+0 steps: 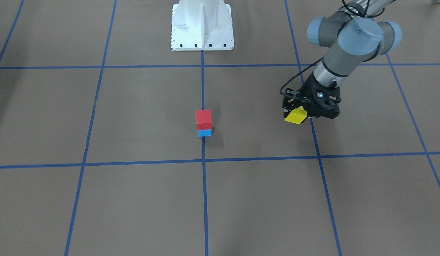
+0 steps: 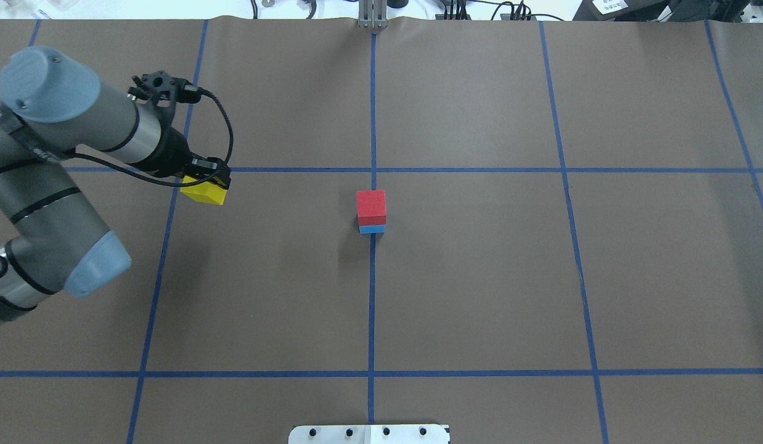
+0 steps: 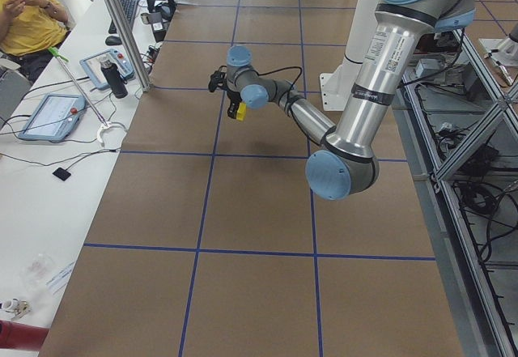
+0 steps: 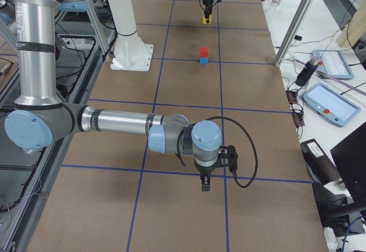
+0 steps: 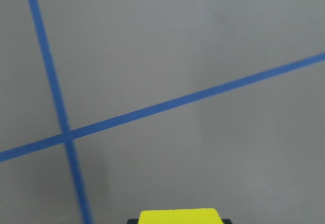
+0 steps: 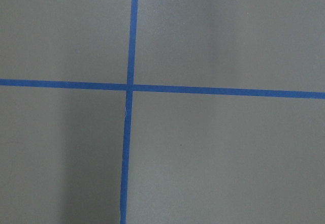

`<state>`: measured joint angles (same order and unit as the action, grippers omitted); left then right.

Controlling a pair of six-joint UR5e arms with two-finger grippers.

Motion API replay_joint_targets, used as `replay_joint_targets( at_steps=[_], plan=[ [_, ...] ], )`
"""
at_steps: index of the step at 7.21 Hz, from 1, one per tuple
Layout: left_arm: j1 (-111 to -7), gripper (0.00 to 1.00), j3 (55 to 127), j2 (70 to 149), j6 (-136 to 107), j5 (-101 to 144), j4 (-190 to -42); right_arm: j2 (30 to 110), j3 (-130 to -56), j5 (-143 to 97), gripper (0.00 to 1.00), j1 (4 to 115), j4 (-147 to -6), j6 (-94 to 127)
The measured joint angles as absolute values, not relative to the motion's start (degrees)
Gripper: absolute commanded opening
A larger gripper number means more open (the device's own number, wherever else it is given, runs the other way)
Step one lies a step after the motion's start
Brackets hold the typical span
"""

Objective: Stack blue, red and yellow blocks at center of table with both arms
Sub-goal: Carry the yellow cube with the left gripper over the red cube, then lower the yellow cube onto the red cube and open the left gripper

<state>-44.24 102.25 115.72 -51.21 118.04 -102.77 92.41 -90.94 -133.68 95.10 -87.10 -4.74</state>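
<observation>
STEP: final block | left gripper (image 2: 208,181) clamped on yellow block (image 2: 203,193), toward left edge | right gripper (image 4: 205,184): empty, open or shut unreadable | NEXT: you centre it over red block (image 2: 371,206), then lower.

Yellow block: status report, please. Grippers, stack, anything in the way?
Left gripper shut on yellow block, off to the stack's side. Right gripper: empty, open or shut unclear. Red block sits on blue block at centre. Nothing seen between.
</observation>
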Motion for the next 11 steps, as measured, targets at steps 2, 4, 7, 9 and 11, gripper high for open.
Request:
replay_joint_targets(
  at_steps=[2,4,7,9,11],
  plan=[
    [-38.8,0.0,101.4,126.8,-58.9,113.7,-90.9,92.4,-91.0,-133.7,1.0,95.1,-87.1,-4.7],
    [-35.4,0.0,95.0,136.6,-64.9,110.6,-86.9,92.4,-91.0,-133.7,1.0,95.1,-87.1,-4.7],
    [-32.7,0.0,84.6,145.3,-68.7,107.6,-86.5,92.4,-91.0,-133.7,1.0,95.1,-87.1,-4.7],
    [-32.5,0.03,83.0,145.8,-68.5,107.4,-86.6,92.3,-91.0,-133.7,1.0,95.1,-87.1,-4.7],
    [-32.4,0.12,82.4,145.6,-68.4,107.4,-86.7,92.3,-91.0,-133.7,1.0,95.1,-87.1,-4.7]
  ],
)
